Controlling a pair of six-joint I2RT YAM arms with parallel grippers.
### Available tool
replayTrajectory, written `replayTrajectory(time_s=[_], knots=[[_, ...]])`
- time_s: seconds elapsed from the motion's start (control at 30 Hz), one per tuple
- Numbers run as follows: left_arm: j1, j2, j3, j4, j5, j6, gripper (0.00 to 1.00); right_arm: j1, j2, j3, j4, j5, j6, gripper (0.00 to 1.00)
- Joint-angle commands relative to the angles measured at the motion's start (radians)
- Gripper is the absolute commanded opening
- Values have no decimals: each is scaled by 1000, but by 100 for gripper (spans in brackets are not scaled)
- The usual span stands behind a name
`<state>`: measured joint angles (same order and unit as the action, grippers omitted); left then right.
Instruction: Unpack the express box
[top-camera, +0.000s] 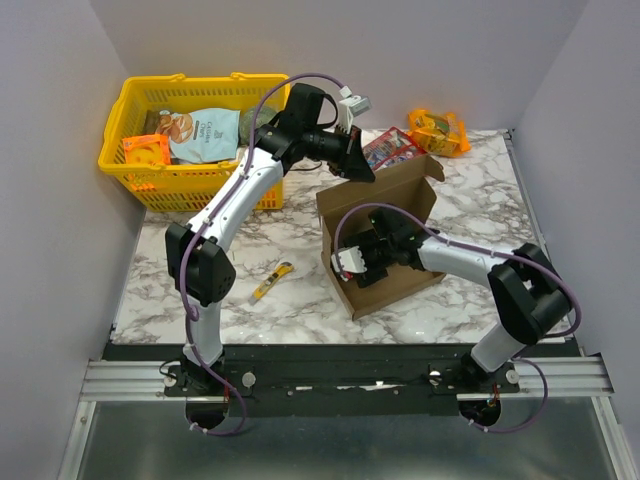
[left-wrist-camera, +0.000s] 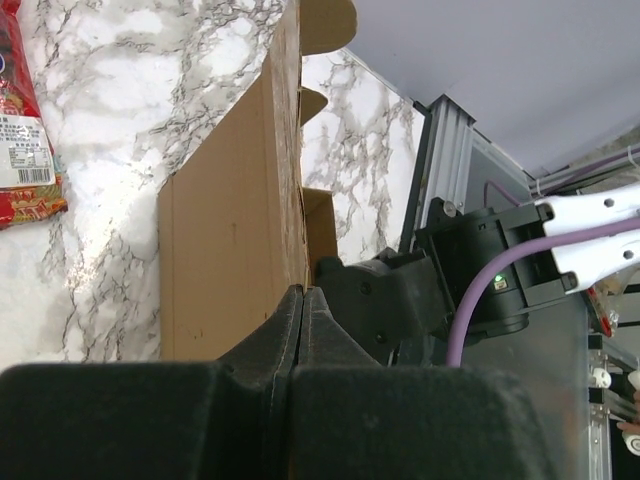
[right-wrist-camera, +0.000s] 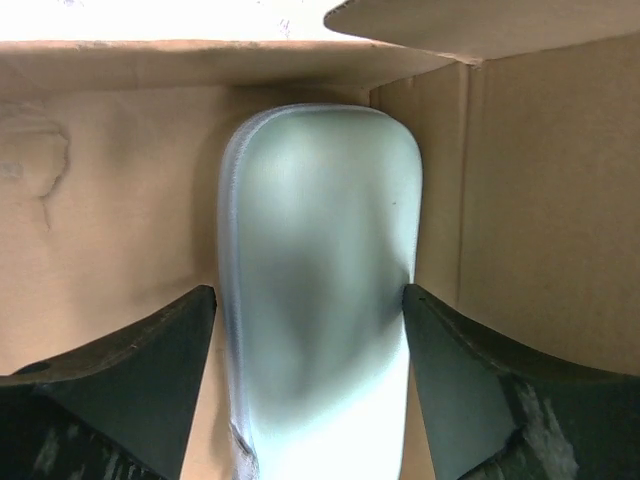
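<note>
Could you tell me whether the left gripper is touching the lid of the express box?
Touching. In the left wrist view, the left gripper has its fingers shut on the edge of the express box lid, which runs straight into the seam between them.

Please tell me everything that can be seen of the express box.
The express box is plain brown cardboard, unmarked, shallow and rectangular, lying on the marble table. It is open: the hinged lid stands up at the far side, its edge pinched by the shut left gripper. The right gripper reaches inside, fingers open around a pale pouch.
</note>
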<state>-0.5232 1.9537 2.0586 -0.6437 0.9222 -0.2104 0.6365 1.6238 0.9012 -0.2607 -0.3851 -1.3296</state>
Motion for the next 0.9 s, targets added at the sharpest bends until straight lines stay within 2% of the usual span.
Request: replayTrajectory(time_s=[0.0,0.03,0.07,0.13,0.17,0.23,0.3,0.47,0.63,0.73,0.87], knots=[[6,-6,29,87,76,-32,0,28,16,-188,141,239,-13,79],[8,-4,29,85,78,-32,0,28,13,-221,199,255,-19,77],[8,-3,28,87,78,-30,0,29,8,-237,216,270,-22,65],[11,-1,20,85,75,-34,0,28,-24,-257,253,302,-20,56],[14,1,15,84,67,-30,0,26,-41,-254,279,308,-4,46],[17,2,11,78,61,-27,0,28,-106,-237,279,315,35,41],[20,2,6,67,49,-17,0,28,-175,-197,227,264,90,39],[37,8,6,39,9,3,0,28,-456,-53,-108,103,245,38],[38,2,24,38,-92,20,0,25,-625,22,-365,-49,346,39],[38,30,81,56,-100,39,0,26,-676,-16,-353,-93,382,40],[34,125,234,71,-62,23,0,28,-625,-27,-327,-153,342,40]])
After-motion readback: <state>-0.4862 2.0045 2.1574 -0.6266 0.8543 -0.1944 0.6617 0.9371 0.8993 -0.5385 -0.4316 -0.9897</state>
